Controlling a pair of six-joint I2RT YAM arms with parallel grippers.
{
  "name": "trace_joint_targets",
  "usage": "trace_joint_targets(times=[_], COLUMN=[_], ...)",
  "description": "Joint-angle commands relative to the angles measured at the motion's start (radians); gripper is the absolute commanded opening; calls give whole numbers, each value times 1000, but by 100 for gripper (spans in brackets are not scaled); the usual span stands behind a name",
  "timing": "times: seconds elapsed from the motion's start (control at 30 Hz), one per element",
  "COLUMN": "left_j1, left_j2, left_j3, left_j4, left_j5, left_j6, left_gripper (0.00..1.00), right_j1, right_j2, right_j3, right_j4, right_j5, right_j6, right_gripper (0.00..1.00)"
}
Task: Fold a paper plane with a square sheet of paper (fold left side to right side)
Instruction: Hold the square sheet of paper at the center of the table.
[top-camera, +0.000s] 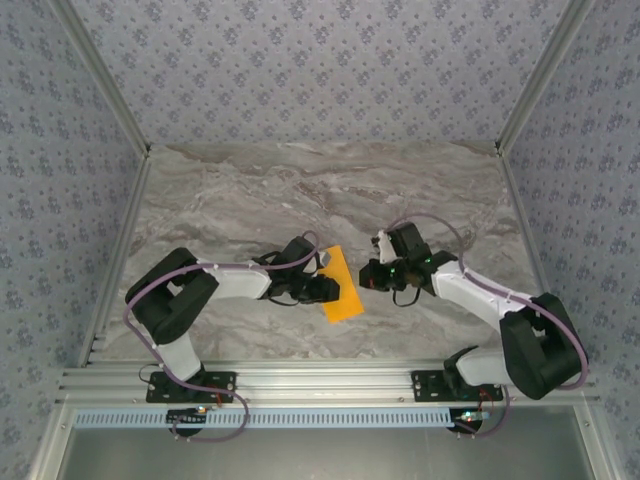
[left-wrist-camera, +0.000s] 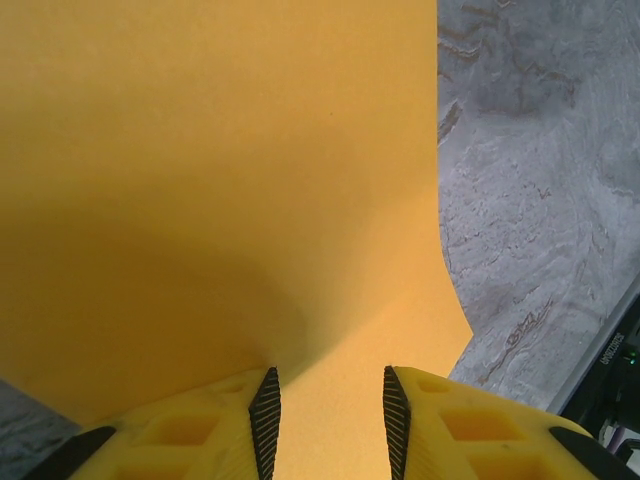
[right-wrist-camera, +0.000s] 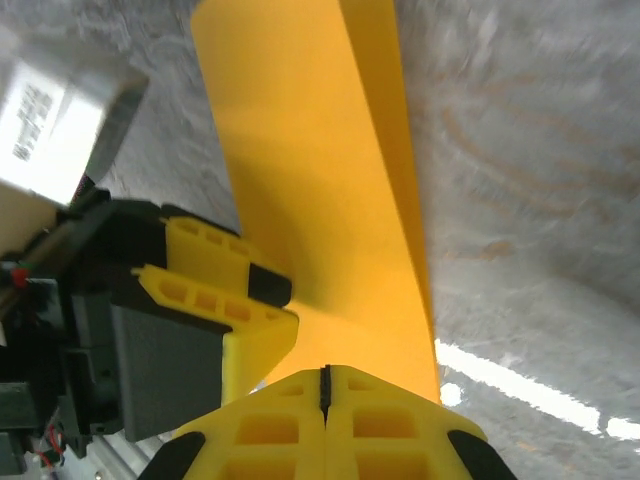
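The square sheet of paper (top-camera: 343, 302) lies on the marble table as a narrow orange-yellow folded strip, slightly slanted. In the left wrist view the paper (left-wrist-camera: 220, 180) spreads out under the fingers and bulges a little by the left pad. My left gripper (top-camera: 327, 290) (left-wrist-camera: 325, 375) is open, its tips set on the paper's left part. From the right wrist, the left gripper (right-wrist-camera: 275, 305) rests on the paper (right-wrist-camera: 310, 170), whose right edge shows a doubled layer. My right gripper (top-camera: 369, 277) (right-wrist-camera: 324, 370) is shut with nothing between its pads, just off the paper's right side.
Patterned walls with metal posts (top-camera: 110, 110) enclose the marble table (top-camera: 300, 190). An aluminium rail (top-camera: 320, 385) runs along the near edge by the arm bases. The far half of the table is open surface.
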Motion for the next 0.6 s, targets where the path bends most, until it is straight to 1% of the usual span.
trace_joint_targets(times=[0.0, 0.03, 0.17, 0.3, 0.4, 0.57], left_j1=[-32, -31, -31, -32, -31, -31], left_j2=[60, 60, 58, 60, 62, 56], left_j3=[7, 8, 14, 21, 29, 39], left_j4=[-9, -11, -12, -17, -24, -34], left_j5=[-47, -47, -48, -47, -47, -50], left_j6=[1, 0, 0, 1, 2, 2], left_gripper=[35, 35, 35, 35, 35, 35], right_j1=[34, 47, 93, 115, 117, 116], right_j2=[26, 40, 113, 164, 170, 185], right_j3=[-25, -25, 0, 26, 12, -21], right_j4=[110, 127, 144, 88, 33, -19], right_j5=[-34, -34, -24, -3, 38, 70], right_j6=[68, 95, 111, 115, 120, 114], right_gripper=[0, 0, 0, 0, 0, 0])
